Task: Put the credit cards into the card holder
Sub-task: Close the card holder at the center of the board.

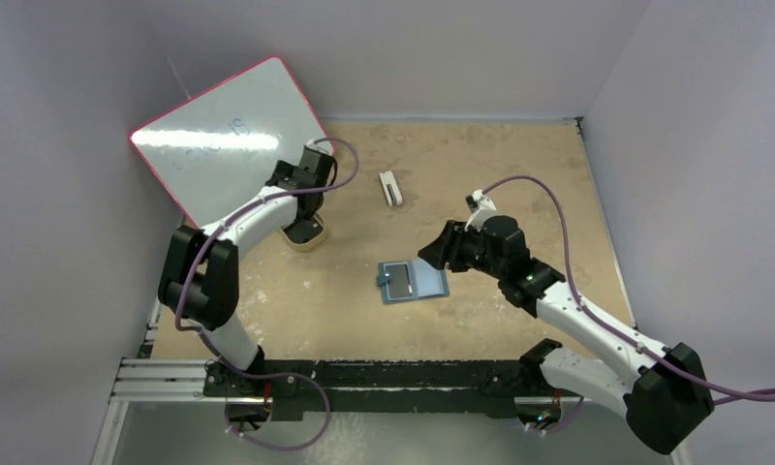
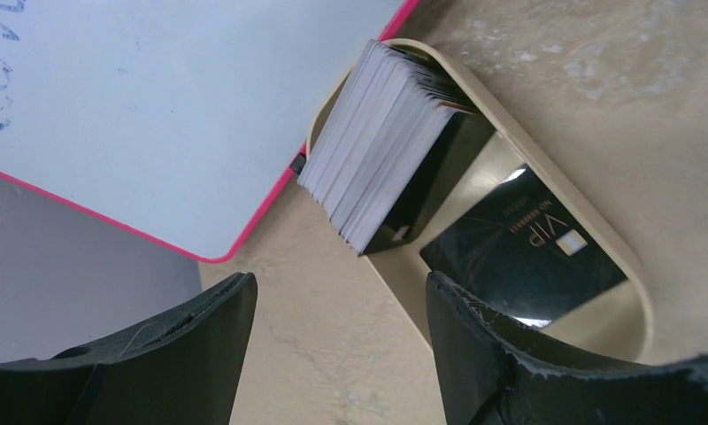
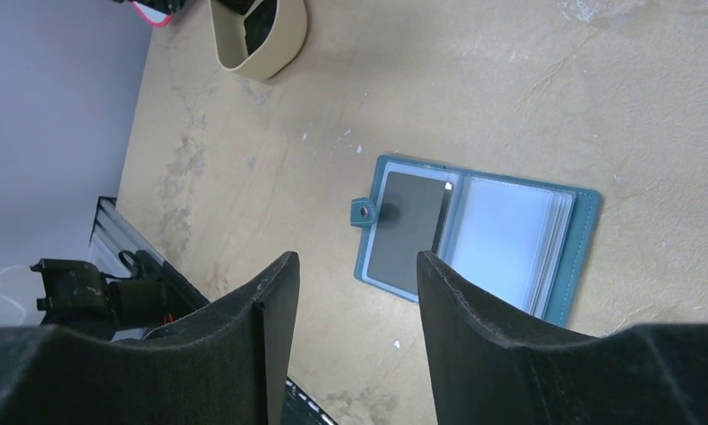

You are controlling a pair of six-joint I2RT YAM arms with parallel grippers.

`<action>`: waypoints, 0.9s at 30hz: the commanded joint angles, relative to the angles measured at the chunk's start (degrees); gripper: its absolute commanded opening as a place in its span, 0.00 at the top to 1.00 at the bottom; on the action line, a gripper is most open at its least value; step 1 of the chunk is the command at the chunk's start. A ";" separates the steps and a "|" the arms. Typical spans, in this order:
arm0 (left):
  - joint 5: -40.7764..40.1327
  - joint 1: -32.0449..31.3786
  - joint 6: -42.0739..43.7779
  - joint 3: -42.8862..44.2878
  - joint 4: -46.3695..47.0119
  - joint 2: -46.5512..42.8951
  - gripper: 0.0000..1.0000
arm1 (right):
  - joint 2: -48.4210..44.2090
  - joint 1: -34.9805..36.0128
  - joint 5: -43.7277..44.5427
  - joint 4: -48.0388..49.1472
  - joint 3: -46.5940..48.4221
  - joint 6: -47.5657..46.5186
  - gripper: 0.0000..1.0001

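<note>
The teal card holder (image 1: 413, 281) lies open on the table; in the right wrist view (image 3: 479, 237) a grey card (image 3: 410, 232) sits in its left pocket. A stack of credit cards (image 2: 381, 142) stands on edge in a tan tray (image 2: 629, 266), and one black VIP card (image 2: 523, 252) lies flat in it. My left gripper (image 2: 342, 288) is open and empty well above the table, over the tray. My right gripper (image 3: 355, 266) is open and empty, held above the table roughly over the holder (image 1: 440, 254).
A pink-edged whiteboard (image 1: 231, 136) leans at the back left, right behind the tan tray (image 1: 306, 235). A small white block (image 1: 391, 188) lies at the back middle. Grey walls close in both sides.
</note>
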 commanded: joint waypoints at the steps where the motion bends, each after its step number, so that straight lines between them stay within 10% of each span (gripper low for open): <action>1: -2.44 2.41 5.41 4.40 2.00 2.93 0.31 | -1.20 0.19 0.07 0.94 1.73 -0.89 0.46; 27: -6.90 3.33 10.28 8.28 6.05 15.55 0.39 | -1.17 0.10 0.25 0.27 1.43 -0.89 0.45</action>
